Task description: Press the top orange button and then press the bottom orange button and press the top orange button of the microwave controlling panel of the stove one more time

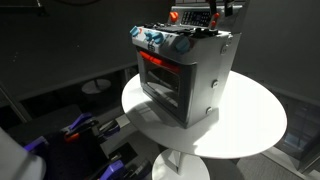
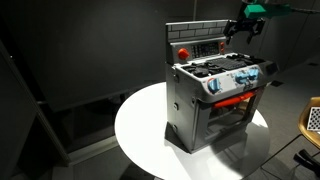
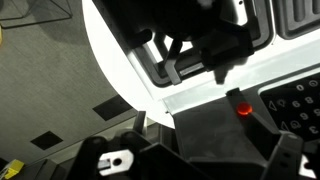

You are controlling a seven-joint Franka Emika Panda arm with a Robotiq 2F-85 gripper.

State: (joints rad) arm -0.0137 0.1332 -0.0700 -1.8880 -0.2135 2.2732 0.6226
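Gripper: we see it (image 2: 245,30) hanging at the upper back corner of the stove (image 2: 215,100), near the top edge of the raised back panel; we cannot tell whether it touches anything
Jaws: we cannot tell how wide they stand; in both exterior views the fingers are small and dark against a dark wall, and in the wrist view only black gripper parts fill the bottom edge
Arm: it comes in from above and behind the stove, with a green part showing at the top edge in an exterior view
Microwave controlling panel: the wide silver upright panel (image 2: 205,46) standing at the rear of the stove top, with red-orange marks on it, seen from the other side in an exterior view (image 1: 190,17)
Orange button: in the wrist view one round orange button (image 3: 240,108) shows on a dark part of the stove, just beside a dark panel with small symbols; which of the orange buttons it is we cannot tell
Knobs: a row of blue-and-red knobs (image 1: 155,40) along the front upper edge of the stove
Oven window: dark, under a red-orange handle bar, on the front of the stove below the knobs
Table: round and white (image 1: 250,120), the stove standing upright on it, near its middle
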